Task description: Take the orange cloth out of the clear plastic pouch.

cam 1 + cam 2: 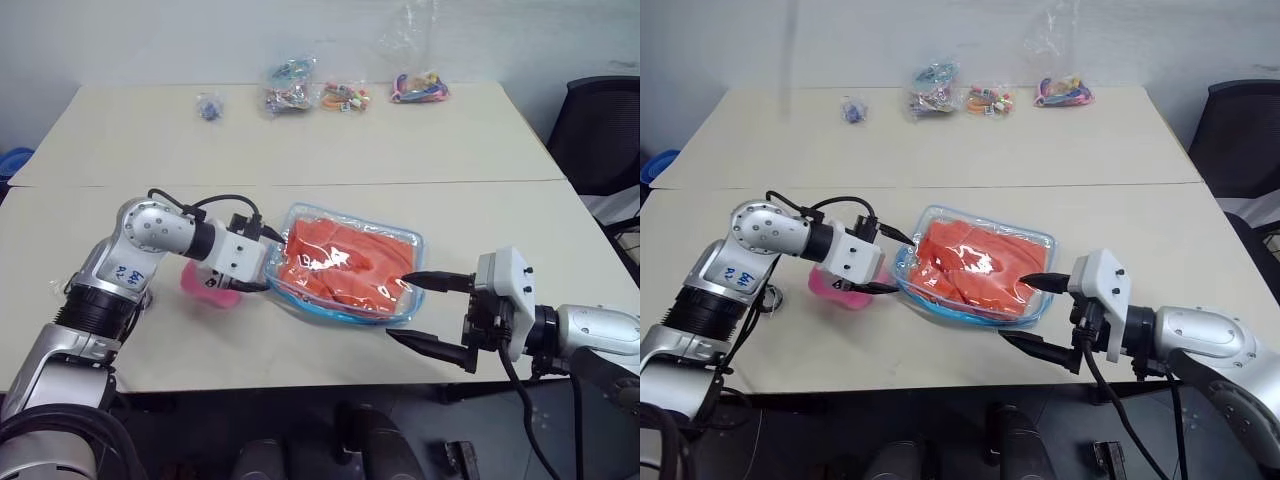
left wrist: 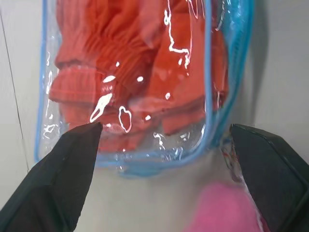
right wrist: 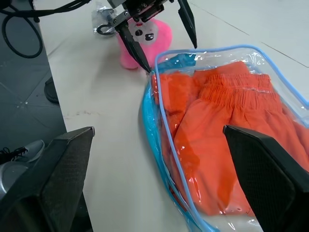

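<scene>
Two beige tables [image 1: 420, 150] pushed together against a pale wall, with a black chair [image 1: 603, 135] off past the right claw.

Left claw [image 1: 271, 261] is spread about as wide as it goes and has hold of nothing. Its two black fingers [image 2: 67, 166] straddle the short end of the pouch [image 1: 346, 262], one tip at the far corner, one at the near corner. In the right wrist view one tip looks right at the blue zipper edge, but I can't tell if it's actually touching.

Right claw [image 1: 403, 308] is wide open too, empty, pointing in at the opposite end of the pouch. Upper finger hangs over the pouch's corner, lower one sits off the near edge over bare table. Can't tell any contact there either.

Cloth [image 1: 345, 264] is fully inside the pouch, bunched and folded, sitting right between the two claws. Pouch lies flat on the near table.

Count:
- 1 pouch, 1 cloth
- 1 pink plush [image 1: 207, 285], tucked under the left claw's wrist, just beside the pouch end
- 4 little clear bags of trinkets [image 1: 341, 96] in a row at the far table edge, well away from both claws
- 2 claws, 2 fingers each
</scene>
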`<state>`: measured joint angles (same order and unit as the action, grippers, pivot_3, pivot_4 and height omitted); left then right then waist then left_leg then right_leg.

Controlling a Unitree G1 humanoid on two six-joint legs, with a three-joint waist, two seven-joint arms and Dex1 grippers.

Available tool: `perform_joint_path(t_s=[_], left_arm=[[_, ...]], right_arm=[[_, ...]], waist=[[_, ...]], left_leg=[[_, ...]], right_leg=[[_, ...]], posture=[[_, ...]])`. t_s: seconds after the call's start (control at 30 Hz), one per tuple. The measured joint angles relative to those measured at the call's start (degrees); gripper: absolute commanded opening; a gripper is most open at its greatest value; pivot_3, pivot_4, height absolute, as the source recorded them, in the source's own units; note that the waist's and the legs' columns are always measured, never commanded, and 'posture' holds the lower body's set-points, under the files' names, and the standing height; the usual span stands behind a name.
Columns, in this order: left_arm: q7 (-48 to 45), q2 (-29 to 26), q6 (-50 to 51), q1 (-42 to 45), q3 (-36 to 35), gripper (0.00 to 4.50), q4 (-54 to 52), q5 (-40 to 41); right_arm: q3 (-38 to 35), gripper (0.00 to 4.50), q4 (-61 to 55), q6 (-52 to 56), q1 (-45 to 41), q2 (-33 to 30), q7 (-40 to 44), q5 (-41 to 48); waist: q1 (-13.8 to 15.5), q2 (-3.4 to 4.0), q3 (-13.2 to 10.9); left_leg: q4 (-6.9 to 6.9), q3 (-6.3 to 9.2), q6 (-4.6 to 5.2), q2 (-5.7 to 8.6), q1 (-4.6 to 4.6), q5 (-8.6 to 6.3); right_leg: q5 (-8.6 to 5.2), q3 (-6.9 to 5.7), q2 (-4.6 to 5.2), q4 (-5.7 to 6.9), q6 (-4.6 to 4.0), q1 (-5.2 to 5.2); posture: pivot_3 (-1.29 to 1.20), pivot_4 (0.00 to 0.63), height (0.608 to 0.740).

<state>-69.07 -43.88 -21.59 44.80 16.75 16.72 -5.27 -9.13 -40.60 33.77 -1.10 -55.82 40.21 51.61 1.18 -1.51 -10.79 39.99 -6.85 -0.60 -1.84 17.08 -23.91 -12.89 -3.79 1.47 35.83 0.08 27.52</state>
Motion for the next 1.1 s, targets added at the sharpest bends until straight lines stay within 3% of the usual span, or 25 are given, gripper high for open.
perform_joint_path(t_s=[0.4, 0.63, 0.8, 0.9, 1.1], left_arm=[[-1.16, 0.54, 3.87, -1.55, -0.71, 0.09, -1.57, 3.16], [-3.01, 1.14, 33.53, -5.61, -5.39, 0.04, -14.33, 17.12], [5.82, 4.54, 50.42, -10.01, -9.91, 0.04, -21.52, 21.99], [11.75, 7.09, 57.86, -14.42, -11.71, 0.00, -27.86, 24.24], [19.04, 9.83, 64.55, -19.71, -12.19, 0.00, -36.85, 26.35]], right_arm=[[0.00, 4.50, 0.02, 0.02, 0.30, 0.87, 1.04, -4.01], [0.00, 4.50, -0.02, 0.02, 1.09, 1.28, 1.87, -5.39], [-0.24, 4.50, -1.74, -0.20, 2.66, 1.28, 2.39, -7.51], [0.32, 3.89, -3.29, -1.14, 4.41, 1.80, 2.31, -10.23], [6.85, 1.94, -2.10, -3.07, 4.40, 5.30, -0.69, -19.65]], waist=[[-0.01, 0.00, 0.00], [-0.02, 0.00, 0.00], [-0.07, 0.00, 0.00], [-0.10, -0.02, 0.01], [-0.18, -0.03, 0.02]], left_leg=[[0.00, 0.01, 0.01, 0.01, -0.01, 0.00], [0.02, 0.03, 0.02, -0.01, -0.01, 0.00], [0.01, 0.07, 0.01, -0.05, -0.02, 0.01], [0.01, 0.09, 0.00, -0.16, -0.03, 0.01], [0.02, 0.08, -0.04, -0.13, -0.06, 0.03]], right_leg=[[0.00, 0.00, 0.00, 0.01, 0.00, -0.01], [0.00, 0.03, -0.01, 0.01, 0.01, -0.03], [-0.01, 0.07, 0.01, 0.03, 0.03, -0.03], [-0.01, 0.08, 0.02, 0.03, 0.04, -0.04], [-0.01, 0.11, 0.04, 0.06, 0.03, -0.05]], posture=[[0.00, 0.150, 0.740], [0.00, 0.150, 0.740], [0.00, 0.150, 0.740], [0.00, 0.150, 0.740], [0.00, 0.150, 0.740]])
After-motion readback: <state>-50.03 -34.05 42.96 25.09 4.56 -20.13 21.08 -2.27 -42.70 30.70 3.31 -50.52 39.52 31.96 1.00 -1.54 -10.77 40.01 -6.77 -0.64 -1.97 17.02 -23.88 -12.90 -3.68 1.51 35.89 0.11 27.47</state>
